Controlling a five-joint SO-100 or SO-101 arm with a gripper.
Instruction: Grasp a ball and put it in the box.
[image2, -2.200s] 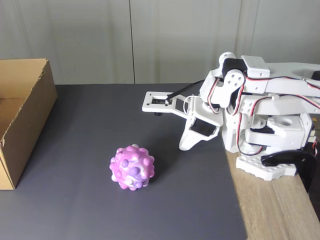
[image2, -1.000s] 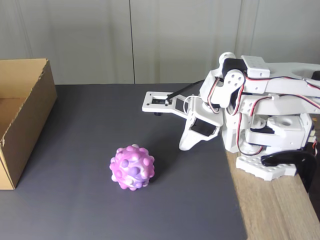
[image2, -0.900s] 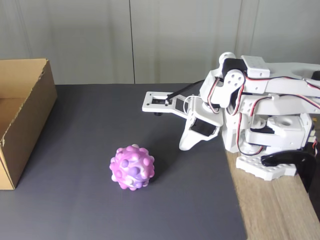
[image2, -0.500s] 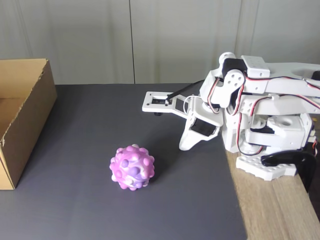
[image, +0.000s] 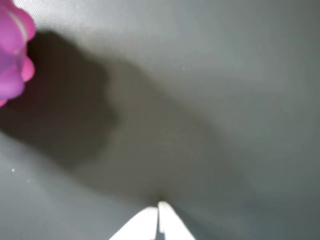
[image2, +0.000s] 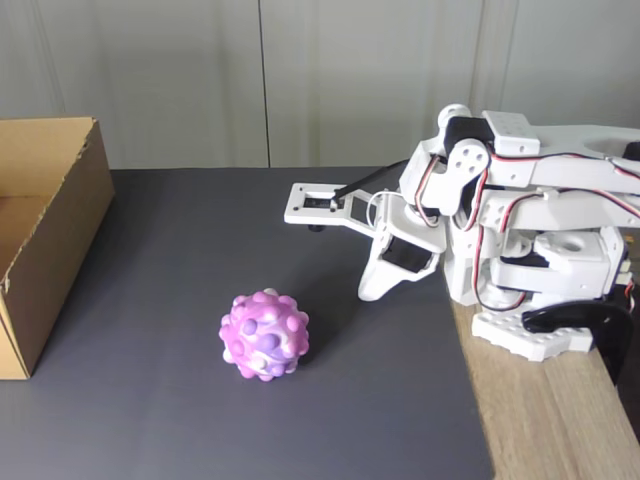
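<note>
Gripper (image2: 368, 292) is resting folded near arm base, fingers (image: 150, 225) closed together, empty. Ball (image2: 264, 335) is sitting on dark mat (image2: 180, 420), apart from box (image2: 50, 230) at left.

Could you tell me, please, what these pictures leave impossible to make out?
- Box: cut off by the left edge in the fixed view; its far wall and most of its floor are hidden.
- Ball: mostly cut off at the left edge in the wrist view, and blurred.
- Gripper fingers: just their tips show at the bottom of the wrist view.
</note>
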